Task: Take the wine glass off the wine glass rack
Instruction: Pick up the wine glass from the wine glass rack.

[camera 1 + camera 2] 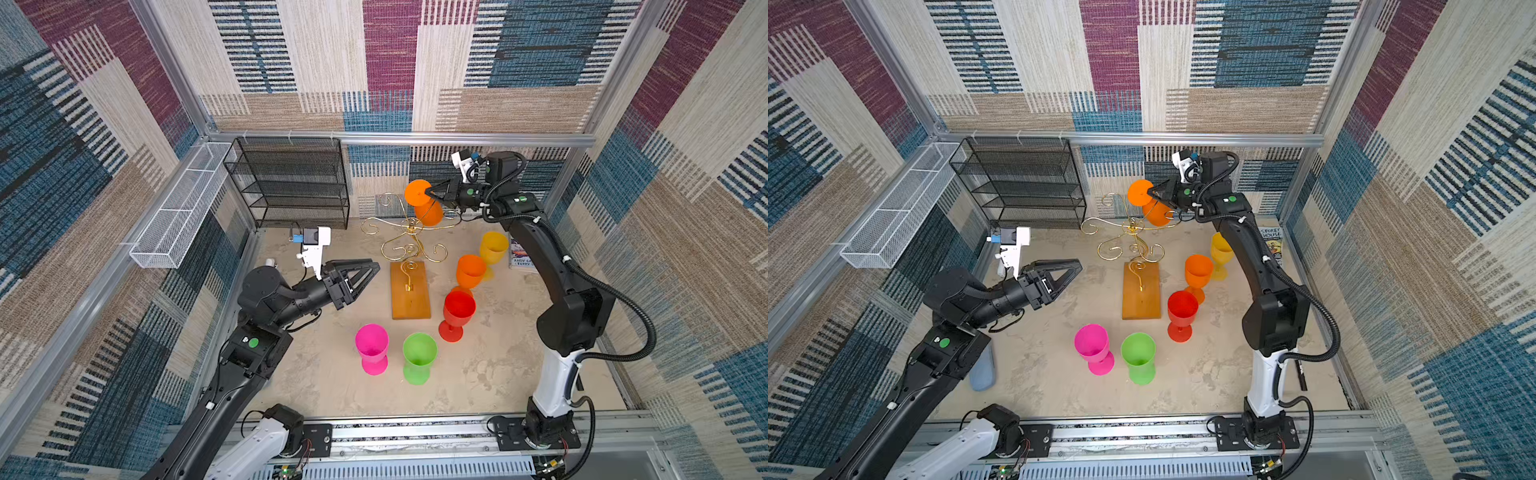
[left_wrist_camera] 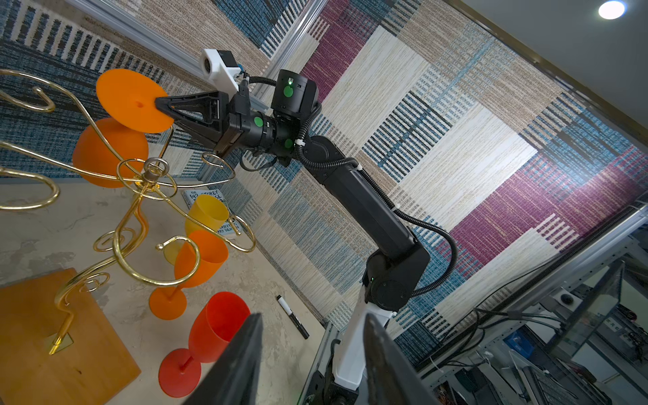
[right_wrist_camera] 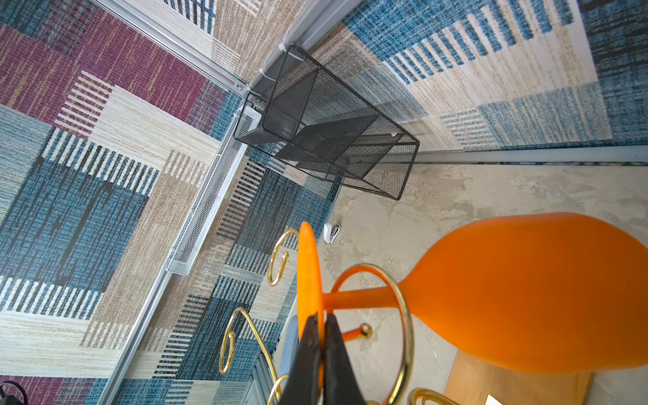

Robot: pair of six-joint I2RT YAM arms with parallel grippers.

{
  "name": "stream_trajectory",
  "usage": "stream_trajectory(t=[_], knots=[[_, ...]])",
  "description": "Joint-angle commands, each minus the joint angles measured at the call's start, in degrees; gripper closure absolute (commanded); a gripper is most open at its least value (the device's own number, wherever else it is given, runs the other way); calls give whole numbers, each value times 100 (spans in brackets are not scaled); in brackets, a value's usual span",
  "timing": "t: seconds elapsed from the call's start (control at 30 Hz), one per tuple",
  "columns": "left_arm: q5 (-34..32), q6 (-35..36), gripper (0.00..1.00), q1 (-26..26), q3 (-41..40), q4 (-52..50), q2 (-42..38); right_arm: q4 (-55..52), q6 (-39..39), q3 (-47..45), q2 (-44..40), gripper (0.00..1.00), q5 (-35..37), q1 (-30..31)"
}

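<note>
One grip set: your right gripper pinches the foot of the wine glass (left gripper ajar, empty). Next, draw it off the wine glass rack.

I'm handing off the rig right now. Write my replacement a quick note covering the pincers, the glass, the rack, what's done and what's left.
Right pincer: shut on the foot edge of the hanging glass.
Left pincer: open, empty, off to the side of the rack.
Hanging glass: orange, upside down, stem in a gold scroll of the rack.
On the table, upright: yellow glass, orange glass, red glass, pink glass, green glass.
Done: grip made.
Left: ease the stem out of the scroll, then lift clear.
</note>
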Motion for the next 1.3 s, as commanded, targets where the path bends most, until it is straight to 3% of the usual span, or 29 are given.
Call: stream_trajectory(t=[0.0,0.53,0.9,1.27], knots=[[98,138,51,6,-15,110,-32,363,242,56,-108,100,-145,-20],[109,168,51,17,-26,30,-138,747,530,-333,-403,100,-236,-202],[116,110,51,23,-68,109,-91,1211,613,-1254,-839,100,-326,-235],[127,66,51,23,-86,181,-70,1528,759,-1537,-989,100,-486,-159]])
